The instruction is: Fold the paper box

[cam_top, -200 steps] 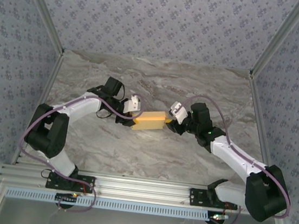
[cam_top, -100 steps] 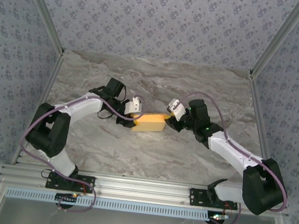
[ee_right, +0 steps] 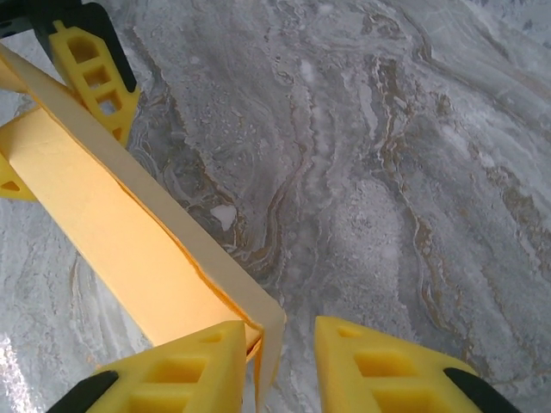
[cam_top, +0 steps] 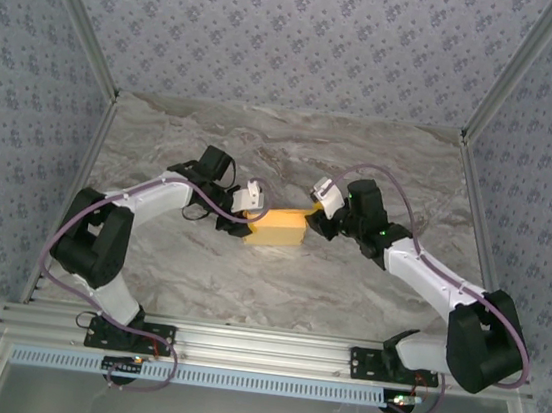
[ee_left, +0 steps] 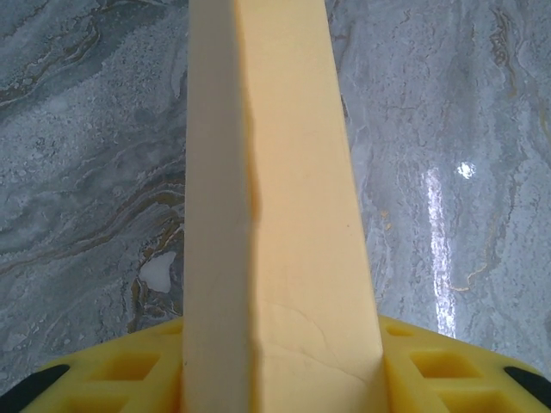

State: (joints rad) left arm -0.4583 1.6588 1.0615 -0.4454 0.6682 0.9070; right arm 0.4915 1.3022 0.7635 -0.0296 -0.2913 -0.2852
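The paper box (cam_top: 275, 229) lies in the middle of the table (cam_top: 381, 169), stretched lengthwise between the two arms. I cannot tell whether it rests on the marble or hangs just above it. The left claw (ee_left: 280, 374) is closed on one end, with a yellow finger pressed against each broad side. This looks meant to anchor the box while the other end is worked. The right wrist view shows that grip at the far end. At the near end a loose flap (ee_right: 270, 325) stands slightly off the body, not tucked in. The right claw (ee_right: 271, 370) is partly open around that end: one finger (ee_right: 172, 374) touches the orange face, and the other finger (ee_right: 387, 370) stands clear of the flap, with bare table showing in the gap. It grips nothing and seems placed to press the flap shut.
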